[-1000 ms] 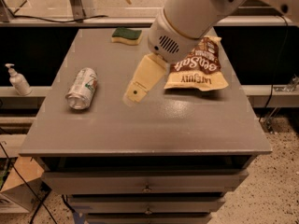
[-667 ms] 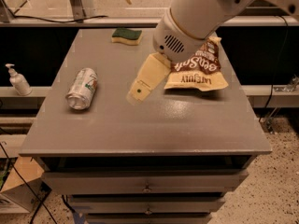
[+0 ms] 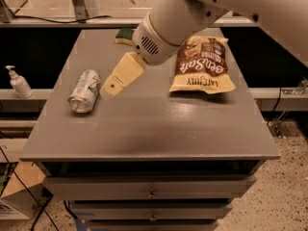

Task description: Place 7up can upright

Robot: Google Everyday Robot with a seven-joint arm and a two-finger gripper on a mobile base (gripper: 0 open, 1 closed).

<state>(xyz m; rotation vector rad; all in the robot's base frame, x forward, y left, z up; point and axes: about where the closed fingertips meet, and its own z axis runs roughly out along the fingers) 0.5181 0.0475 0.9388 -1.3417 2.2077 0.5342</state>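
Camera view shows the pincer [image 3: 111, 87] has swung left across the surface [image 3: 159, 129] over the last 1 second, away from the chip bag [image 3: 202, 64] and toward the 7up can [image 3: 85, 91]. Its tip now sits just right of the can in the view; touching or apart, I cannot say. The can itself has not budged: it lies on its side near the left edge, shiny end toward me. To my eye the approach is nearly done and the grasp not yet made. From here the pincer reads as 1 cream slab, so I cannot tell whether it is spread or pressed together. The arm hides the bag's upper left corner and part of the green sponge [image 3: 124, 33] at the back.
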